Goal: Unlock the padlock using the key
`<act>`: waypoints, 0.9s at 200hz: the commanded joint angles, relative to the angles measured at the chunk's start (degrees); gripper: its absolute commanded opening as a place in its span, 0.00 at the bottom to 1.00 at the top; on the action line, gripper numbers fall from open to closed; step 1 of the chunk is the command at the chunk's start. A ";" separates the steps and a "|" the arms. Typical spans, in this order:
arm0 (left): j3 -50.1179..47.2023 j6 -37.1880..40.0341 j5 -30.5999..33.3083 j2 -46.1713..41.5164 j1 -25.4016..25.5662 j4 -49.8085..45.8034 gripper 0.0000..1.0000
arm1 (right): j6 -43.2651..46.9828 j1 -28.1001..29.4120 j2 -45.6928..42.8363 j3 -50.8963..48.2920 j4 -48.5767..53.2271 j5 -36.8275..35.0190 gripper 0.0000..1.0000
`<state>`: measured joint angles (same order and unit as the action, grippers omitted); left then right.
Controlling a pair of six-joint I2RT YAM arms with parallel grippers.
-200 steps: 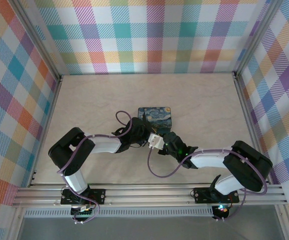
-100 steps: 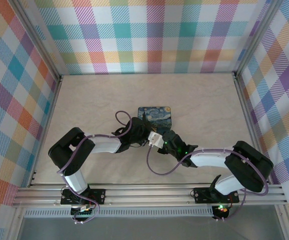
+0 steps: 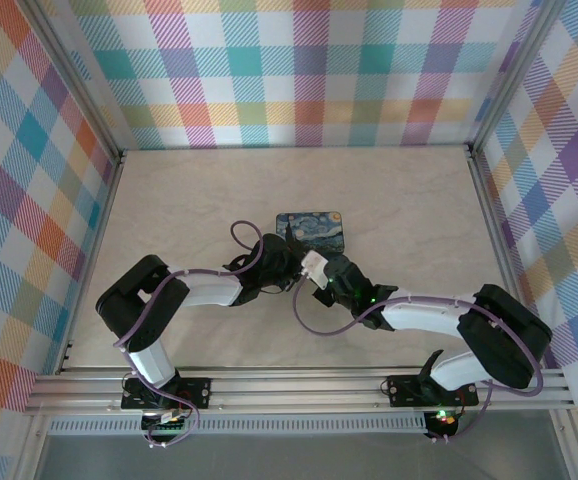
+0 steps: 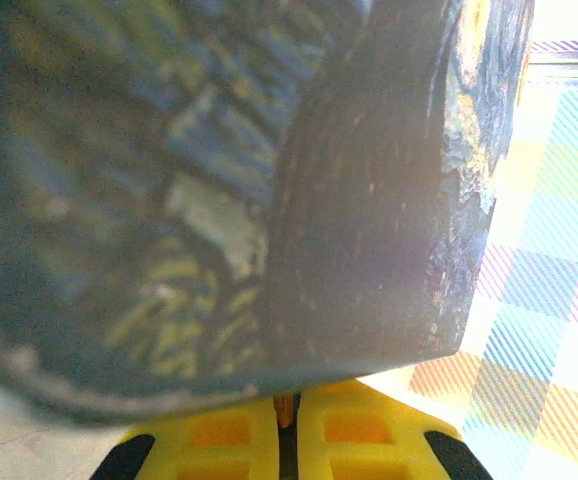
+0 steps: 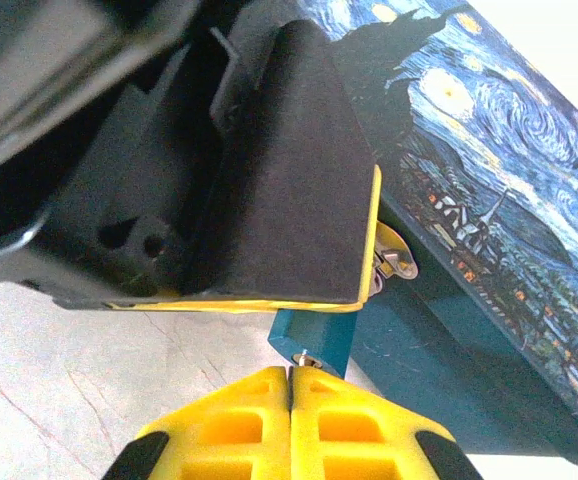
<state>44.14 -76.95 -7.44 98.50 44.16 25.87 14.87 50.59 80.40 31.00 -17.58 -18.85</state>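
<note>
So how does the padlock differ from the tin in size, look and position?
Size: the padlock is far smaller than the tin. Look: the padlock is a plain teal block with a little silvery metal, while the tin is painted with a swirling night sky in blue and yellow. Position: the tin lies flat on the table, and the padlock sits at the tin's side wall. Both are bluish.
</note>
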 commanded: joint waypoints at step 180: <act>-0.20 1.26 -0.16 -0.09 0.46 0.02 0.04 | -21.41 -1.06 2.83 -4.20 -11.99 7.69 0.00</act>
<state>44.07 -76.64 -6.76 98.52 44.16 23.86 -4.54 49.45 82.48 27.03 -26.94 -14.00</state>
